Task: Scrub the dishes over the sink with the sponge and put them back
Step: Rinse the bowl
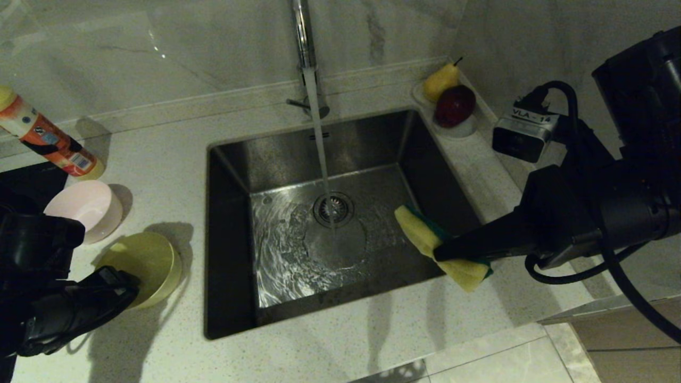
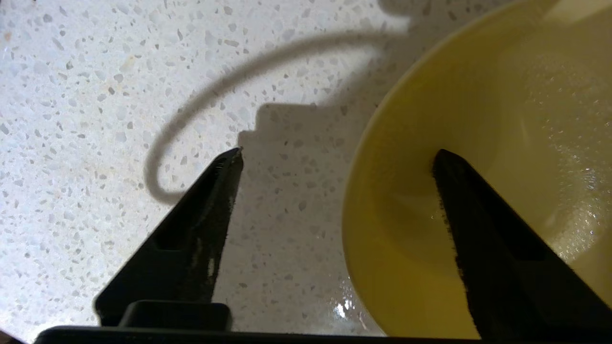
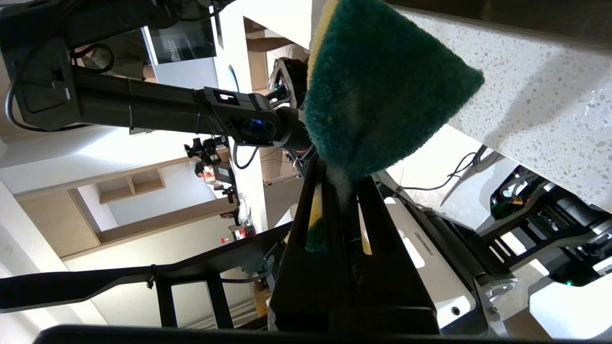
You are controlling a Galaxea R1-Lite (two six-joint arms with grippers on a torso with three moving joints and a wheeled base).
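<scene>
I have the sink (image 1: 234, 175) set into the middle of the bench (image 1: 372, 340), its tap (image 1: 303, 32) running a stream onto the drain. On the bench to the left of the sink stand two of the dishes: the pale pink bowl (image 1: 85, 207) farther back, near the bottle (image 1: 48, 141) standing at the back left, and the yellow bowl (image 1: 146, 266) nearer the front edge, just beside the sink's left rim. I cannot see a blue bowl anywhere. My right pincer (image 1: 452, 254) reaches in over the sink's right rim near the front right corner, clamped tight on the sponge (image 1: 425, 239), which sticks out over the basin with its green face showing in the right wrist view. My left pincer (image 1: 114, 290) sits at the front-left rim of the yellow bowl, fingers spread wide; the left wrist view shows one fingertip (image 2: 449, 167) over the bowl's inside and the other (image 2: 229, 162) over bare bench outside, so the rim runs between them. I judge the left arm far the nearer for either bowl, and the pink one lies behind the pincer, toward the back edge.
</scene>
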